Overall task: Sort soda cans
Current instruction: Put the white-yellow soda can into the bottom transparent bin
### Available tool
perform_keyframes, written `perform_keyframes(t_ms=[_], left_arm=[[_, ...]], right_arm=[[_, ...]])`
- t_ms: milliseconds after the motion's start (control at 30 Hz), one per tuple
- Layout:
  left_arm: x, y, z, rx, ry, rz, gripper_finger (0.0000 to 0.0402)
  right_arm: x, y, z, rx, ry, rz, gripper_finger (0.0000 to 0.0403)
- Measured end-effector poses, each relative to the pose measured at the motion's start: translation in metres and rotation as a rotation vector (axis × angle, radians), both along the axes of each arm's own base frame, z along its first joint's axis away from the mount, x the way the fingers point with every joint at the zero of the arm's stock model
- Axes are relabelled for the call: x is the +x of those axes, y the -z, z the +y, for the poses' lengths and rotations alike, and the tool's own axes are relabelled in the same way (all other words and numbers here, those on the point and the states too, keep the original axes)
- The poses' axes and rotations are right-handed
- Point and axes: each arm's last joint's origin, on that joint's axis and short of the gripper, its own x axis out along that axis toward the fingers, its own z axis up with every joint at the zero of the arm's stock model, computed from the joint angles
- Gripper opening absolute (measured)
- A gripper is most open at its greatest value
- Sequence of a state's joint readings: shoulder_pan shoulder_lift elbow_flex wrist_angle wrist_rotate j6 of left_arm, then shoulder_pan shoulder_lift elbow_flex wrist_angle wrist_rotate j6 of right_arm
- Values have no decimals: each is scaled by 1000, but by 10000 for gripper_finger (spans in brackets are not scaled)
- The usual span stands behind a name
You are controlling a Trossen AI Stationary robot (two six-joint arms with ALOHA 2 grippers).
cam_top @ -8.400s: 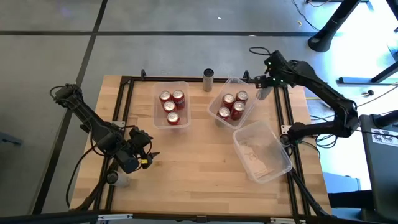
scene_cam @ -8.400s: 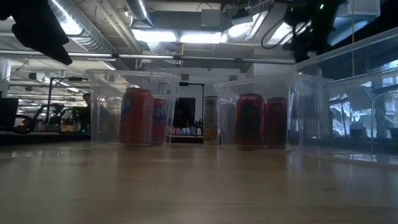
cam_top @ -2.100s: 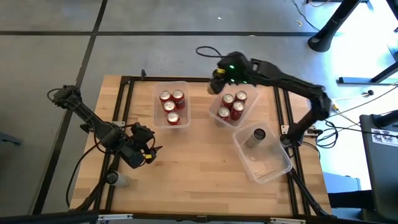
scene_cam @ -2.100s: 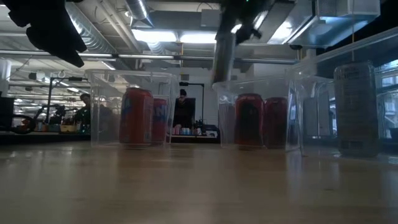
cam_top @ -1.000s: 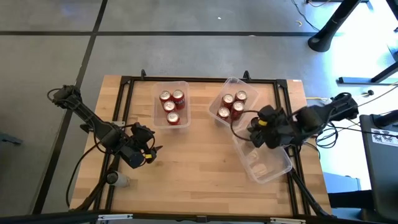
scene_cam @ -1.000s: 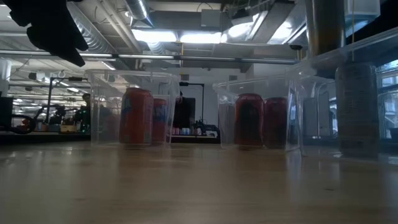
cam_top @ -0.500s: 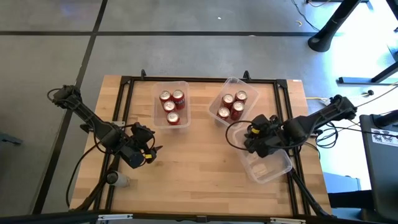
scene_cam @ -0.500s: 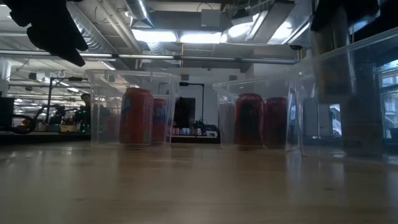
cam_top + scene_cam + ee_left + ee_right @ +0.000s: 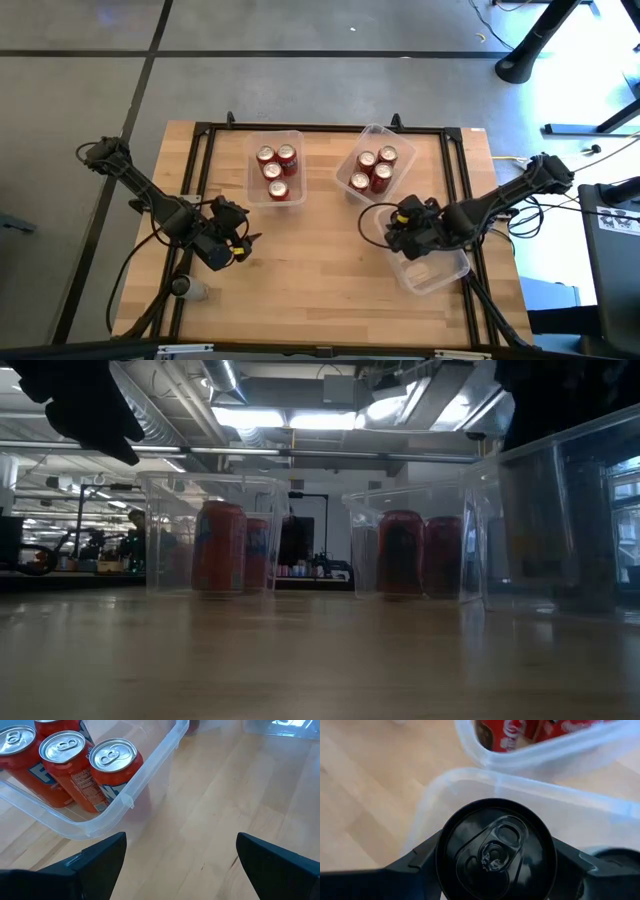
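— Where is the right gripper (image 9: 410, 226)?

— Over the clear plastic bin (image 9: 440, 268) at the table's right side, its two dark fingers clamped around a round black can (image 9: 496, 856) with a glossy black top and pull tab.

— And the red cans?

— Four smooth red cans (image 9: 276, 167) stand upright in the left bin (image 9: 253, 172); four more (image 9: 373, 168) in the tilted bin (image 9: 347, 163) beside it.

— The left arm?

— The left gripper (image 9: 228, 250) hangs over the bare wooden table (image 9: 310, 270) near its left side, fingers (image 9: 100, 857) spread wide with nothing between them.
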State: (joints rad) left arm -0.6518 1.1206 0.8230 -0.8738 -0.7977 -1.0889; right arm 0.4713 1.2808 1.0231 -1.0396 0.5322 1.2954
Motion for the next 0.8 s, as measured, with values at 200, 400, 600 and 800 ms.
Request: perform_keyframes(t_ms=[200, 400, 600, 800], left_arm=[[0, 0, 0, 2, -1, -2, 365], [0, 0, 0, 4, -2, -2, 365], [0, 0, 0, 9, -3, 0, 365], [0, 0, 0, 10, -2, 1, 365]], right_arm=[[-2, 18, -1, 3, 24, 5, 246], [-2, 26, -1, -1, 27, -14, 253], [-2, 26, -1, 10, 10, -4, 342], [-1, 5, 2, 54, -68, 57, 393]])
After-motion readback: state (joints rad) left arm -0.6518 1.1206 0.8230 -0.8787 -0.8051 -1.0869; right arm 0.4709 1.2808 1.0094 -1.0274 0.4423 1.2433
